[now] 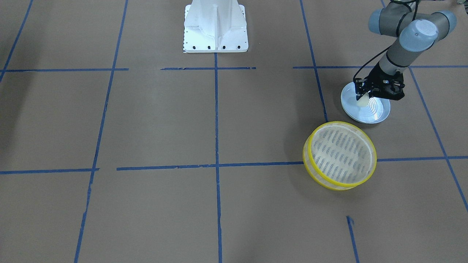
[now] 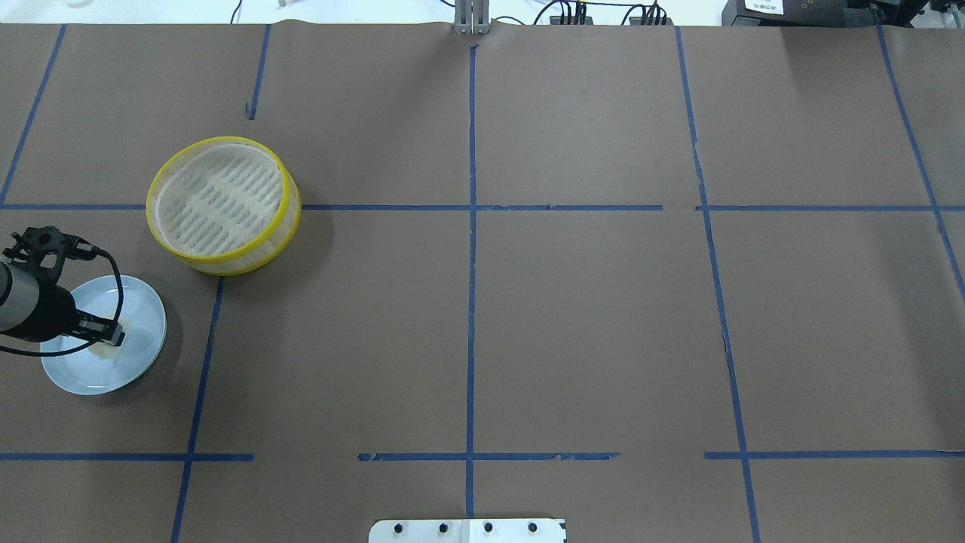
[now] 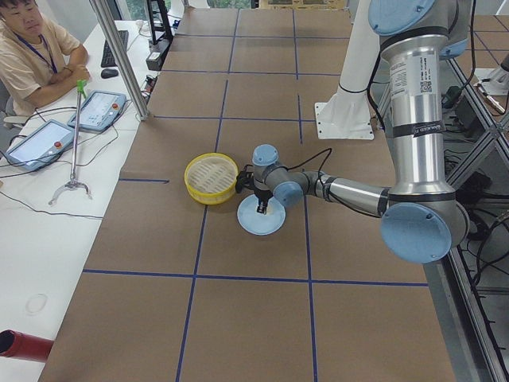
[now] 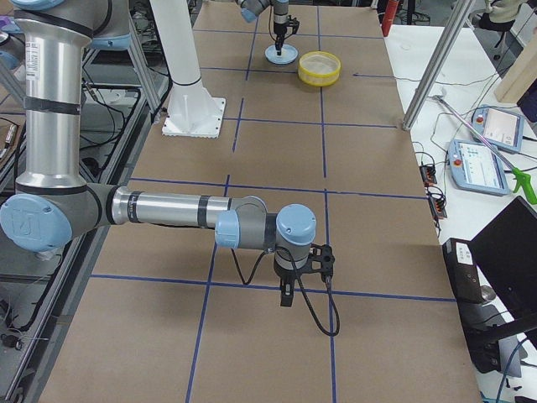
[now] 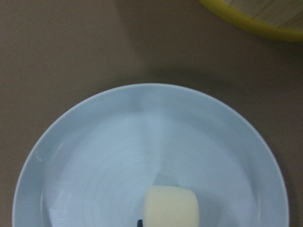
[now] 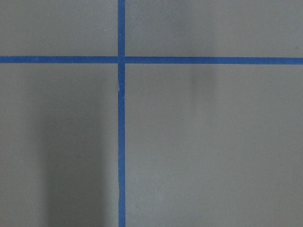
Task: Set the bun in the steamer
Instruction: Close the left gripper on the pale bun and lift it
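The cream-white bun [image 1: 364, 101] is between the fingers of my left gripper [image 1: 365, 96], just above the pale blue ridged plate [image 1: 373, 113]. In the left wrist view the bun [image 5: 171, 213] sits at the bottom edge over the plate [image 5: 94, 156], with a shadow beside it. The yellow-rimmed steamer [image 1: 340, 155] stands empty on the table, close beside the plate; its rim [image 5: 255, 19] shows at the top of the wrist view. My right gripper [image 4: 287, 295] hangs above bare table, far from both; I cannot tell whether it is open or shut.
The white robot base [image 1: 215, 27] stands at the table's middle edge. Blue tape lines [image 2: 471, 226] cross the brown table. A person [image 3: 36, 48] sits at a side desk with tablets.
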`<state>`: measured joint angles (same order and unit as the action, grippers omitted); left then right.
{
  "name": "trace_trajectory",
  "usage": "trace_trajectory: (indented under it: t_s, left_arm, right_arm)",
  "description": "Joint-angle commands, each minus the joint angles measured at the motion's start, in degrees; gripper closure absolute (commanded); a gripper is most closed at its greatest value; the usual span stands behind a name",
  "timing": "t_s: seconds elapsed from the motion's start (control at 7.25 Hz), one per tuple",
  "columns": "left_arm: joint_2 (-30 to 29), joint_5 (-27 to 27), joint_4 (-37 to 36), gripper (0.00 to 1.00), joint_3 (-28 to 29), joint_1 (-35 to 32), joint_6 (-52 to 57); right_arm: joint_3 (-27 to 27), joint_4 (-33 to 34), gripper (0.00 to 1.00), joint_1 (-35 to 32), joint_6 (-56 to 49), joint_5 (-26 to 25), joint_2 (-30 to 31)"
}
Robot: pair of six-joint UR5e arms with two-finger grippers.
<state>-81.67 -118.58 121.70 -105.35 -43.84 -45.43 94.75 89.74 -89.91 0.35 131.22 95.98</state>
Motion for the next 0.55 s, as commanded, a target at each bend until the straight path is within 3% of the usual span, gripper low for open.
trace_trajectory:
  t_s: [0.0, 0.14, 0.41]
  left_arm:
    - [0.0, -2.2, -0.5, 0.66, -5.3, -1.7, -0.4]
    - [-1.3, -6.7, -0.5, 0.66, -4.8, -6.1, -0.5]
    - [-6.5, -6.9, -0.6, 0.66, -2.4, -7.7, -5.7]
  right_arm:
    - [0.0, 0.0, 0.00, 0.0, 0.0, 0.0, 0.0]
    - [0.0, 0.0, 0.00, 0.0, 0.0, 0.0, 0.0]
    - [0.0, 0.0, 0.00, 0.0, 0.0, 0.0, 0.0]
